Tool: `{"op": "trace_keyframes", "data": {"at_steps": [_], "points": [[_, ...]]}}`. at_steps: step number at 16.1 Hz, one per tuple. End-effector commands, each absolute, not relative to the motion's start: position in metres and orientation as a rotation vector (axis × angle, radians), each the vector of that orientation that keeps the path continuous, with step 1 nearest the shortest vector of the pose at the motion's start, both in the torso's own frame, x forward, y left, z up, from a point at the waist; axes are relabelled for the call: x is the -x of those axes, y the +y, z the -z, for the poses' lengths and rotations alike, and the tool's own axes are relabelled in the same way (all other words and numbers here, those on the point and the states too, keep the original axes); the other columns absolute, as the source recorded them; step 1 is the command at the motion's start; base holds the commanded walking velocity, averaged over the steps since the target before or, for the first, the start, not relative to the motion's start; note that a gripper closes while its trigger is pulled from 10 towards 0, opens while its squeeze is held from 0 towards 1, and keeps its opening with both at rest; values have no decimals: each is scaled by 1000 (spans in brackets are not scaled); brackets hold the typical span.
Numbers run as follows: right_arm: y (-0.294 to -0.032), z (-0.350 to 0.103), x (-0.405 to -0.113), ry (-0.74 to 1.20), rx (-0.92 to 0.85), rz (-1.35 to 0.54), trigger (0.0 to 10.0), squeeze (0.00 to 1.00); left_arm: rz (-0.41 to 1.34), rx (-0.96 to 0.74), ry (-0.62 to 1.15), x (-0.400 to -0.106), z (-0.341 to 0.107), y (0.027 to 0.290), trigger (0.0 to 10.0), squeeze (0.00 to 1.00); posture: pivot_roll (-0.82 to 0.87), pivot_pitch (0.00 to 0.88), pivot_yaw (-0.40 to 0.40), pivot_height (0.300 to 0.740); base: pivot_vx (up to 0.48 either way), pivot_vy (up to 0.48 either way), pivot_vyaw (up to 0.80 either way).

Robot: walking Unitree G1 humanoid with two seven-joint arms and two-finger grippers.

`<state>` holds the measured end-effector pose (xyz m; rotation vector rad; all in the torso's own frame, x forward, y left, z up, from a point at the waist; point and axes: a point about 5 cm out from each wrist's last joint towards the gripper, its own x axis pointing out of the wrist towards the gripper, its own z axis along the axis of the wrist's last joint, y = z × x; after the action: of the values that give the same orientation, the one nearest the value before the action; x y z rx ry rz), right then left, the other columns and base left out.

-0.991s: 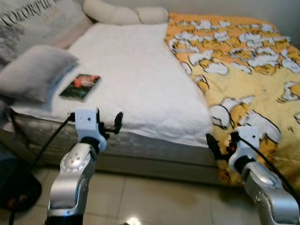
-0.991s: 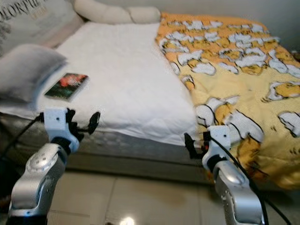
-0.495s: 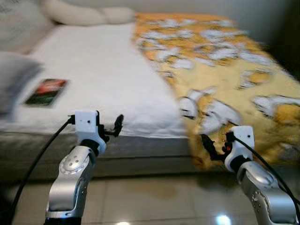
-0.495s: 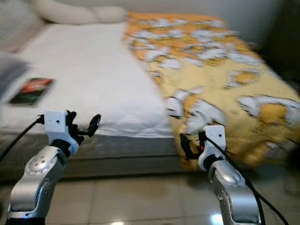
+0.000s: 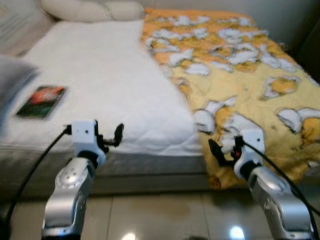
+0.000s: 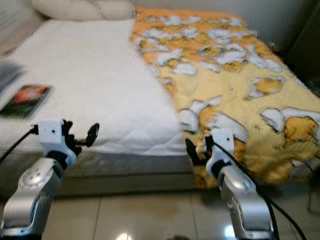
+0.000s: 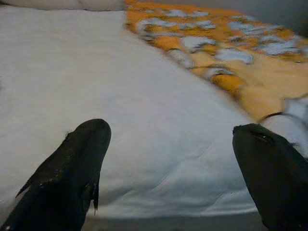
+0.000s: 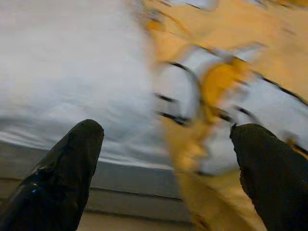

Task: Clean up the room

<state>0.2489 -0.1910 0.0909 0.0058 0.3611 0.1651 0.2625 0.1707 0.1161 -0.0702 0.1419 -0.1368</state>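
Two grippers hang low by the near edge of the bed. The left gripper has its fingers spread wide with nothing in them. So does the right gripper, just in front of one yellow blanket with white ducks that covers the bed's right half. One book lies flat on the white sheet at the left. One long cream pillow sits at the far end.

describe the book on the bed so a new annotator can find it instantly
Start at the bed's bare white quilted mattress, the half not covered by the yellow cartoon-print blanket. Near its front edge on the robot's left lies a thin, flat rectangular book with a dark green and red cover. It is the only small dark thing on the white.
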Motion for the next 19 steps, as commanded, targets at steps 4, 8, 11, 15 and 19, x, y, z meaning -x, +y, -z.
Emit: {"op": "trace_keyframes", "data": {"at_steps": [4, 8, 11, 15, 19], "points": [[-194, -95, -252, 343, 7, -155, 10000, 1000, 163, 59, 125, -263, -121, 167, 10000, 839, -4, 0, 12, 740, 346, 0, -213], [-193, -94, -252, 348, 9, -162, 10000, 1000, 172, 53, 128, -262, -120, 166, 10000, 835, -2, 0, 14, 740, 342, 0, 0], [-194, -93, -253, 352, 14, -150, 10000, 1000, 176, 48, 131, -261, -120, 166, 10000, 835, -1, 0, 16, 740, 342, 0, 0], [-200, -89, -255, 377, 26, -98, 10000, 1000, 187, 39, 136, -260, -121, 166, 10000, 835, 0, 0, 23, 740, 344, 0, 0], [-206, -84, -260, 413, 4, -57, 10000, 1000, 237, 22, 151, -259, -120, 164, 10000, 831, 3, 0, 26, 740, 335, 0, 0]]}}
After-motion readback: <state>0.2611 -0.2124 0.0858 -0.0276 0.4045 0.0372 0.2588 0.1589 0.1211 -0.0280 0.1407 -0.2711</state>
